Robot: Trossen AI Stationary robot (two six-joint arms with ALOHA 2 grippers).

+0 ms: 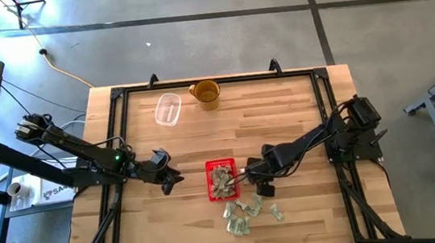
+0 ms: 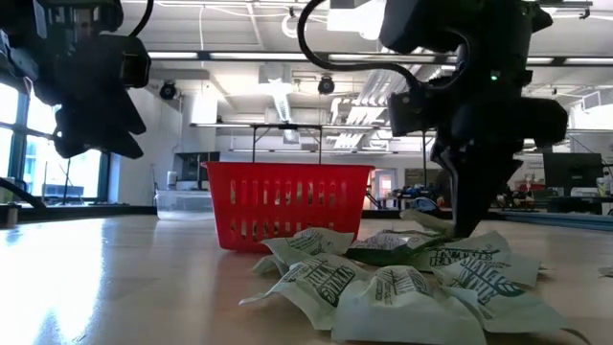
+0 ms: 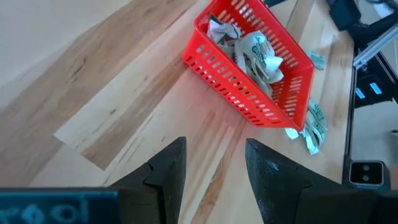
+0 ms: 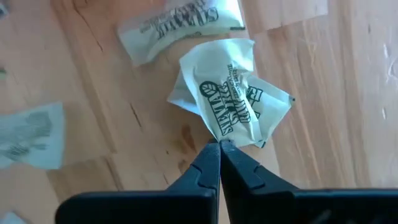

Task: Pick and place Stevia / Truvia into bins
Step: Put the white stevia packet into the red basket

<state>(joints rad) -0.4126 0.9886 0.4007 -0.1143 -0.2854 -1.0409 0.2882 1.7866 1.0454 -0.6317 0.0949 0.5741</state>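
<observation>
Beside the red bin [image 1: 222,178], on the side facing the right arm's base, the right gripper [image 1: 249,171] is lowered to the wooden table [image 1: 282,115] at the near edge of a loose heap of Stevia packets [image 1: 246,213]. Its two fingers [image 4: 211,163] are pressed together, tip against tip. In the right wrist view one crumpled packet [image 4: 233,102] lies just beyond those closed tips, its lower edge meeting them; whether any paper is actually pinched cannot be told. A second flat packet [image 4: 180,23] lies farther out from the tips, and another [image 4: 30,134] sits off to one side.

Inside the bin several packets [image 3: 258,53] are already piled, and the rest of the heap spreads over the table just past the bin's short wall, on the side away from the yellow-brown mug [image 1: 206,94]. A few packets [image 3: 314,121] touch the bin's outer corner.

On the bin's opposite side, the left gripper [image 1: 167,180] hovers above bare wood, near the bin but apart from it, its fingers [image 3: 168,171] spread with nothing between them. A clear plastic container [image 1: 168,110] lies beside the mug, well apart from the bin.
</observation>
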